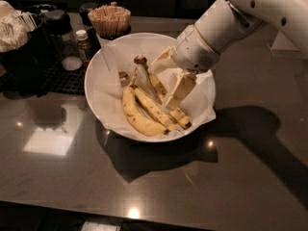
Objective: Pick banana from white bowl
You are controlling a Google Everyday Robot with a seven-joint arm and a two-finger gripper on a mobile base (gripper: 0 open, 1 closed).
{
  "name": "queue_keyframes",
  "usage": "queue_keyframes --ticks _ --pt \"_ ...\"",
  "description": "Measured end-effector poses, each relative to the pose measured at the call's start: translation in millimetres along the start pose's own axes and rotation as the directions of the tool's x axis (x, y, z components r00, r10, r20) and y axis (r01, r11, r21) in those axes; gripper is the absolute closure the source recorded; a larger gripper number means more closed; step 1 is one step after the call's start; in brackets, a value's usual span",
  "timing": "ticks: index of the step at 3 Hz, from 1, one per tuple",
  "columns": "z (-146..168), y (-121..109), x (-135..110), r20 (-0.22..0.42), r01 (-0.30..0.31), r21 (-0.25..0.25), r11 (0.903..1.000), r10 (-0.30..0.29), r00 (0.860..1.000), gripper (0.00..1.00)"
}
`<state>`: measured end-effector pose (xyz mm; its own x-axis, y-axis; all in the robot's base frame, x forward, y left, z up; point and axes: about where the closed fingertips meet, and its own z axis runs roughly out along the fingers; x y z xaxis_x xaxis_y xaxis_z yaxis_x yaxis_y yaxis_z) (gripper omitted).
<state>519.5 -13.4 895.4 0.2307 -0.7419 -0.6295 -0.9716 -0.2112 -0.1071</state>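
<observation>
The banana (156, 83) is slim, yellow and brown-speckled, with a thin neck and a dark knobby stem tip. It lies in the white bowl (89, 88) beside two joined bananas (143, 114) on crinkled paper (109, 97). The gripper (162, 84) hangs inside the rim, fingers apart, astride the banana. The dark counter (216, 182) extends open in front.

Gripper (169, 78) low inside the white bowl (90, 88), over its right half. Directly under it, the banana (156, 84), stem end up and left of it, other end down and right. Just left of the gripper, two joined bananas (142, 117) in the bowl. Behind the bowl, further left: stir sticks (109, 20), small bottle (83, 40). Everything on the counter (192, 186).
</observation>
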Motion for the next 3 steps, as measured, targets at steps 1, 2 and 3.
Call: queue_keyframes --ticks 1,2,3 --pt "0.0 0.0 0.0 0.000 0.000 0.000 1.0000 0.000 1.000 0.17" --pt "2.0 -1.7 0.0 0.011 -0.028 0.026 0.9993 0.028 1.000 0.13" --pt "5.9 -1.6 0.2 0.016 -0.085 0.083 0.9929 0.084 0.996 0.11"
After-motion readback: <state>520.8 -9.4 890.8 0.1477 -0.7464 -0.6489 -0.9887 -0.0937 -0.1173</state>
